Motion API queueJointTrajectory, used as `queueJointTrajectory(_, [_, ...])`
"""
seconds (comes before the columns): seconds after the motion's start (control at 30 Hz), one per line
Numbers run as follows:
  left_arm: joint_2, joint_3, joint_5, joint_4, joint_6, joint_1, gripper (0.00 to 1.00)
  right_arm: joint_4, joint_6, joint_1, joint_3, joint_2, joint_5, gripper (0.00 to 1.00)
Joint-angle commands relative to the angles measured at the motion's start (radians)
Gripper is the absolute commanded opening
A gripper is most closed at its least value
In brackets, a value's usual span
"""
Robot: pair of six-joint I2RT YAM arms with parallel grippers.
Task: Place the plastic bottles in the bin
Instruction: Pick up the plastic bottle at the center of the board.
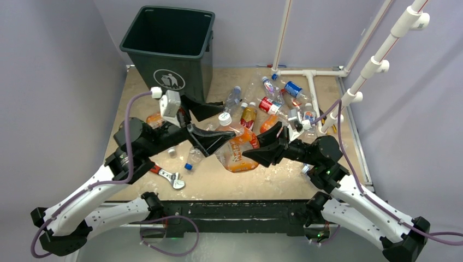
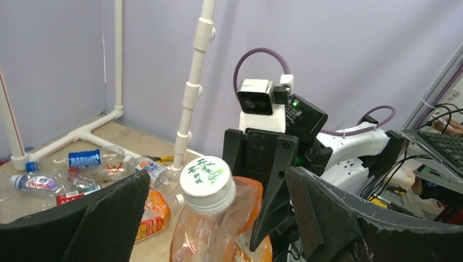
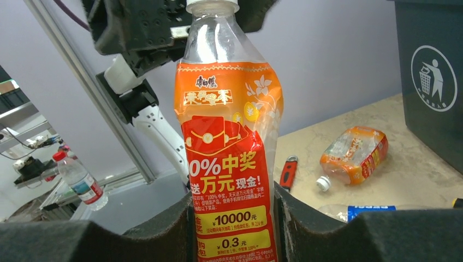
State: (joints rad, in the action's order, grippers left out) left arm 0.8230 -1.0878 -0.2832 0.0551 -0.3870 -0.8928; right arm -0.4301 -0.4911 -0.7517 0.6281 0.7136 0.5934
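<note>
Big orange-label bottle [image 1: 238, 152] is mid-frame between both arms; right gripper [image 3: 235, 218] is clamped on its lower body, left gripper [image 2: 218, 176] is spread wide around the white cap [image 1: 225, 117], not touching. It looks empty, light, thin-walled and crumpled, so probably squashy and slick; the neck under the cap is likely the stiffest hold. Bin [image 1: 164, 65] is upper left.

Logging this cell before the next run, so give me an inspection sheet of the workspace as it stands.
Surface: tan table.
Job's things: bin upright, far left; orange-labelled bottle held mid-table; other bottles mostly heaped far right.
Clutter: red-handled wrench at near left.
Tools: right tool clamps the bottle's lower end; left tool open around its neck.
Cables: purple cable along each arm.
Surroundings: white pipe frame, plain walls.
</note>
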Motion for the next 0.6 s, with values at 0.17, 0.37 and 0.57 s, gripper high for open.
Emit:
queueJointTrajectory(0.17, [0.055,-0.042,-0.026,0.062,-0.034,-0.001,0.62,-0.104,-0.018,0.002,0.001,-0.01,0.016,0.0])
queueJointTrajectory(0.37, [0.044,-0.034,-0.031,0.091,-0.062,-0.003,0.66,-0.104,-0.02,0.002,-0.012,-0.015,0.016,0.0])
queueJointTrajectory(0.57, [0.053,-0.044,-0.053,0.113,-0.082,-0.002,0.53,-0.107,-0.017,0.002,-0.027,-0.027,0.009,0.0])
